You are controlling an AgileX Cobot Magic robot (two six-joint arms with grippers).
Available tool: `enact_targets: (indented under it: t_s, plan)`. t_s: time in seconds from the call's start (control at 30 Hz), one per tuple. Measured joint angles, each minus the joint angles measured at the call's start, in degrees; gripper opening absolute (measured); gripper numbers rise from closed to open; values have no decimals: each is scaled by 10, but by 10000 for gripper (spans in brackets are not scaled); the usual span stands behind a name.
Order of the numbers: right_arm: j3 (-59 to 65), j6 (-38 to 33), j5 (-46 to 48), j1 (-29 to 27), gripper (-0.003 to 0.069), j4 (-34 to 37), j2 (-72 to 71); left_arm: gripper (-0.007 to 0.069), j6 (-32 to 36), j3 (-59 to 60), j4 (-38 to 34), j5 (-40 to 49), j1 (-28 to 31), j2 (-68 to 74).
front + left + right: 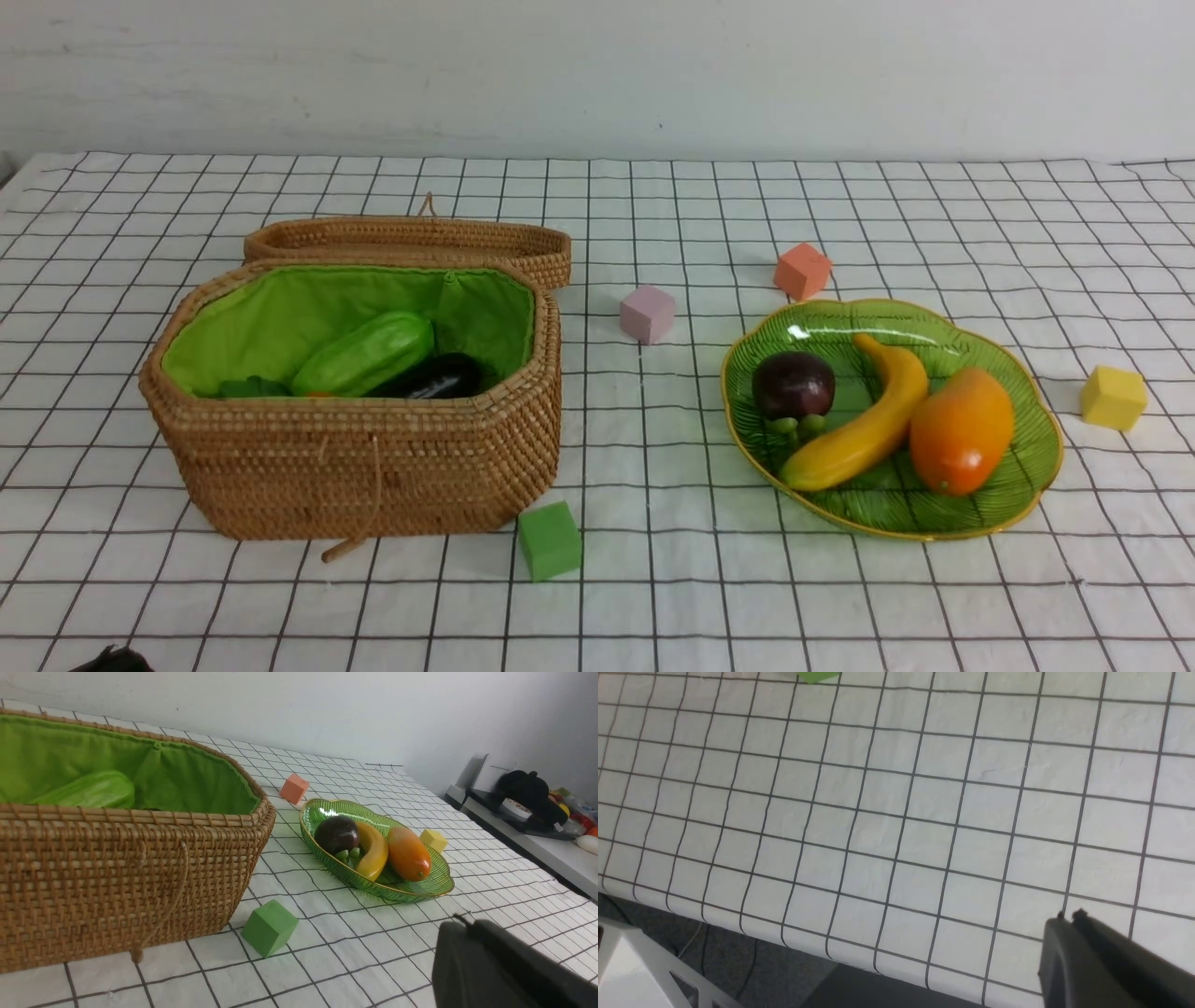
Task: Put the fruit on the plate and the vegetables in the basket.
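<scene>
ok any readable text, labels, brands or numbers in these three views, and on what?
None readable.
Basket, plate, toy fruit and vegetables, foam cubes: no print on any of them.
Checked cloth: grid lines only.
Side shelf clutter in the left wrist view: a white tag shows on the dark object, too small and blurred to read.
Right wrist view: cloth and a dark gripper edge, no markings.

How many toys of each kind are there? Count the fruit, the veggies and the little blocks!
Fruit on the plate: 3 (mangosteen, banana, mango)
Vegetables showing in the basket: 2 clear (gourd, eggplant), more partly hidden
Foam cubes: 4 (green, pink, orange, yellow)
Total: 9
</scene>
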Motion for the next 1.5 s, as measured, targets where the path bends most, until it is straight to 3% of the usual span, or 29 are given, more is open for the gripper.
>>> enact_targets:
  t_s: [0.27,0.37,0.4,0.43,0.5,0.53,0.57,0.63,0.77,1.5]
  plan:
    - [3,0,-14,-19,27,-38,-11,-3,0,0,0,9,0,0]
    - [43,-29,-78,-93,1,-66,-58,0,0,0,0,9,0,0]
    - [108,-80,-150,-155,-8,-61,-117,1,0,0,0,9,0,0]
    - [116,-91,-158,-162,-8,-59,-123,1,0,0,0,9,0,0]
    - [229,-150,-269,-230,-8,-45,-212,4,0,0,0,9,0,0]
    - [239,-159,-278,-234,-8,-44,-219,4,0,0,0,9,0,0]
    - [333,-186,-362,-271,-8,-42,-282,6,0,0,0,9,0,0]
    - [420,-196,-432,-290,-8,-42,-333,7,0,0,0,9,0,0]
    - [515,-189,-471,-297,-8,-44,-397,10,-1,0,0,10,0,0]
    - [515,-187,-458,-297,-8,-70,-405,31,-2,0,0,10,0,0]
